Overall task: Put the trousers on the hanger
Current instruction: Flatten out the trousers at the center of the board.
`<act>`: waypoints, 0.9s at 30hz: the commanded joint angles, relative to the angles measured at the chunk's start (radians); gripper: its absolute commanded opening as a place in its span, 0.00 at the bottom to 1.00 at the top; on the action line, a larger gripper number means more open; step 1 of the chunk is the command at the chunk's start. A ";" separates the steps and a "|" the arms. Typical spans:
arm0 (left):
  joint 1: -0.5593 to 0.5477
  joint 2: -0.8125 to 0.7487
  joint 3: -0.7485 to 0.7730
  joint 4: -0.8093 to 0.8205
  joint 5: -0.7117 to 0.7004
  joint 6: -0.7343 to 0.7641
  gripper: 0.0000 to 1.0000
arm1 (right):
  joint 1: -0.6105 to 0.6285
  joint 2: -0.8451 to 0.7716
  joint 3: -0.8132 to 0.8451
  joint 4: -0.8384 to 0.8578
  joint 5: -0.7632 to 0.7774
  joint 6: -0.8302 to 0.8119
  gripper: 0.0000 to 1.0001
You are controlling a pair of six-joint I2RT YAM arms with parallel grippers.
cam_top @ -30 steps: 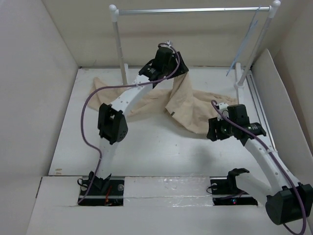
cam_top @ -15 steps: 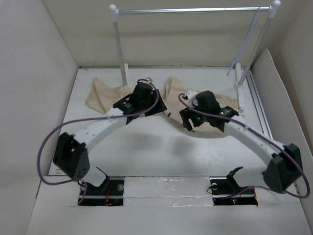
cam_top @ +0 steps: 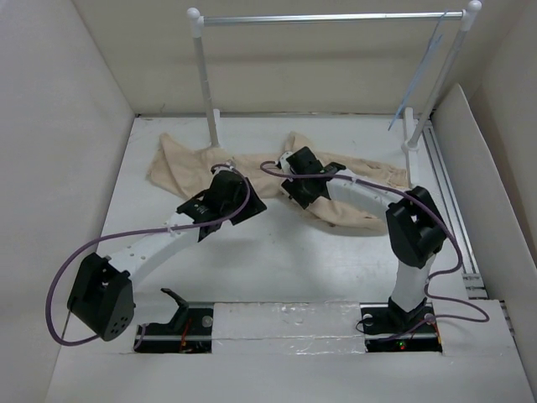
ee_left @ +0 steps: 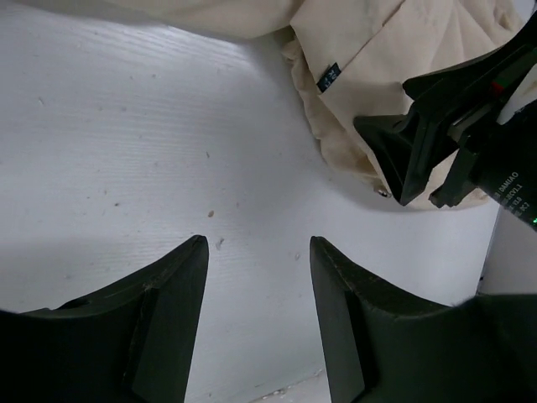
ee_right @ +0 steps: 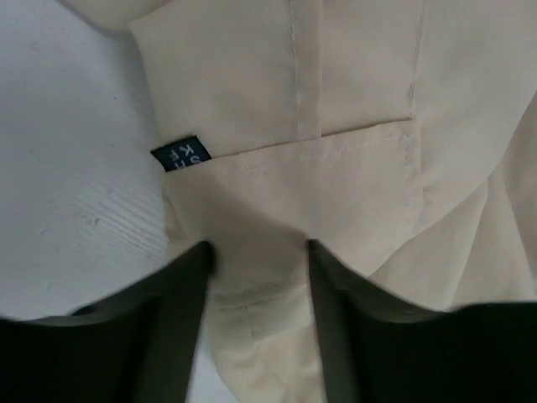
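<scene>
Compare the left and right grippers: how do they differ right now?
The left gripper hangs over bare table, beside the trousers; the right gripper sits over the trousers, by the dark tag. Nothing lies between the left fingers; cloth shows in the gap between the right ones. Both stand open.

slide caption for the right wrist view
Right tool open over the beige trousers beside their dark tag, white table at left

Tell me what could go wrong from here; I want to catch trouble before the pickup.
The right tool straddles an edge of the trousers beside the dark tag; it may pinch only one layer, and the cloth could slip.
The left tool, open over bare table, sits close to the right one; they could collide.
</scene>
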 commanded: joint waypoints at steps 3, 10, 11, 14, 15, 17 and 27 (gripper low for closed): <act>0.062 0.013 0.010 0.036 -0.087 0.034 0.47 | -0.015 0.041 0.097 -0.003 0.074 -0.012 0.22; 0.091 0.176 0.101 0.085 -0.010 0.091 0.47 | -0.168 -0.134 -0.009 0.021 -0.005 0.081 0.00; 0.091 0.182 0.102 0.094 -0.009 0.091 0.47 | -0.208 -0.184 -0.010 0.039 -0.005 0.104 0.00; -0.016 0.237 0.210 0.082 -0.010 0.137 0.46 | -0.376 -0.326 -0.178 0.150 -0.163 0.149 0.00; -0.045 0.265 0.244 0.061 -0.013 0.142 0.46 | -0.411 -0.334 -0.220 0.159 -0.256 0.152 0.00; -0.125 0.361 0.322 0.006 -0.035 0.134 0.47 | -0.478 -0.301 -0.222 0.132 -0.316 0.157 0.07; -0.277 0.608 0.464 -0.013 -0.065 0.036 0.48 | -0.497 -0.333 -0.145 0.052 -0.300 0.154 0.72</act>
